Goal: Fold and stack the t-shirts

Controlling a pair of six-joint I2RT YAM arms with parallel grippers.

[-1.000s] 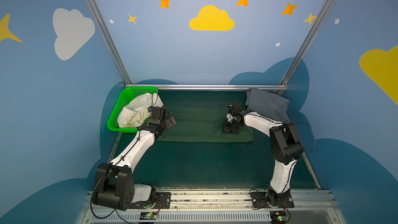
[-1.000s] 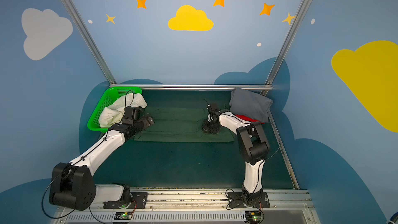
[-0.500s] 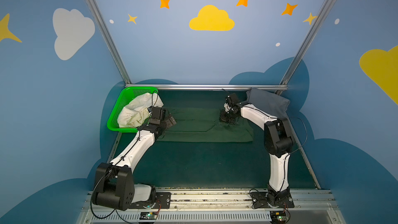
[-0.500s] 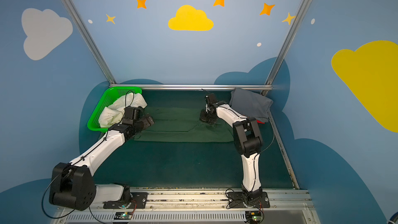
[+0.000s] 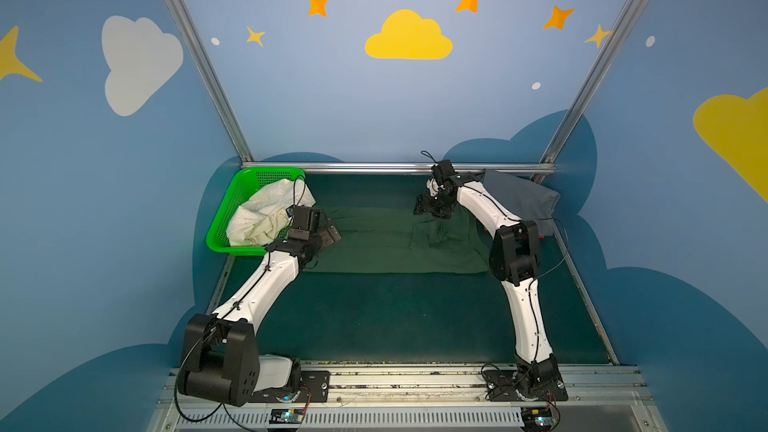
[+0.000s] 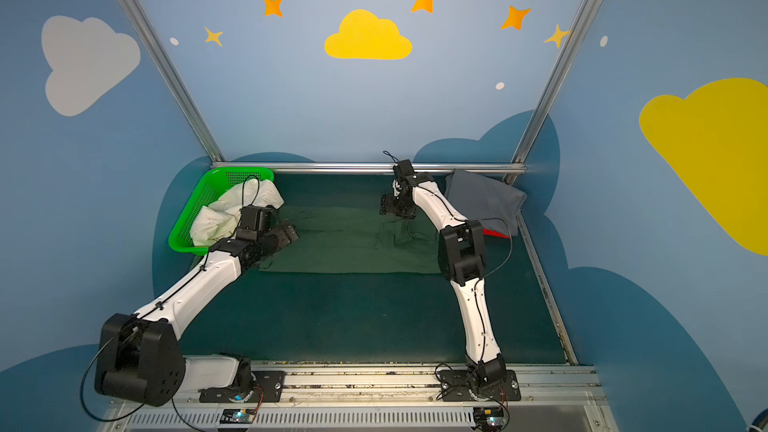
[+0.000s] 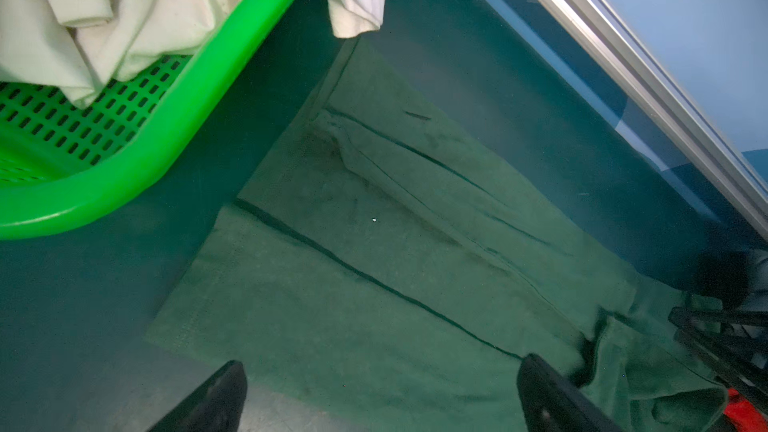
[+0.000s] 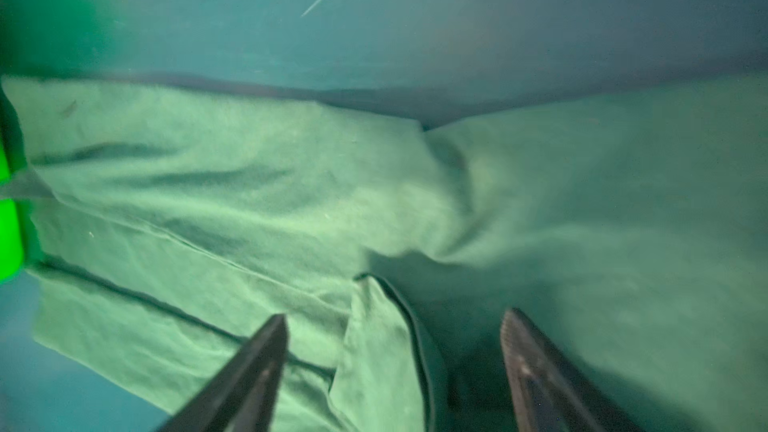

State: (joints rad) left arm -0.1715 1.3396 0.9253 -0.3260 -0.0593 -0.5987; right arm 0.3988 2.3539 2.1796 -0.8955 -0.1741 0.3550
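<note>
Since a second ago the right pincer (image 5: 428,211) has travelled from the right part of the dark green t-shirt (image 5: 374,243) toward the back rail and let its jaws part; the left arm has not shifted.

At the far left, the bright green basket (image 5: 216,238) sits in the back left corner of the bench (image 5: 395,317). The cream-white t-shirt (image 5: 266,214) is crumpled inside it, one fold spilling over the rim. Just beside the basket, the left pincer (image 5: 332,234) hangs over the left end of the dark green t-shirt, jaws spread wide with nothing between them.

That shirt lies across the middle of the bench as a long folded band, flat at its left and rumpled, with a turned-up flap, near its right end. Above its far edge there the right pincer hovers, jaws well apart and gripping nothing; its wrist view is blurred.

At the far right, the grey t-shirt (image 5: 519,201) lies folded in the back corner, a sliver of the red t-shirt (image 6: 496,233) showing under its near edge.
</note>
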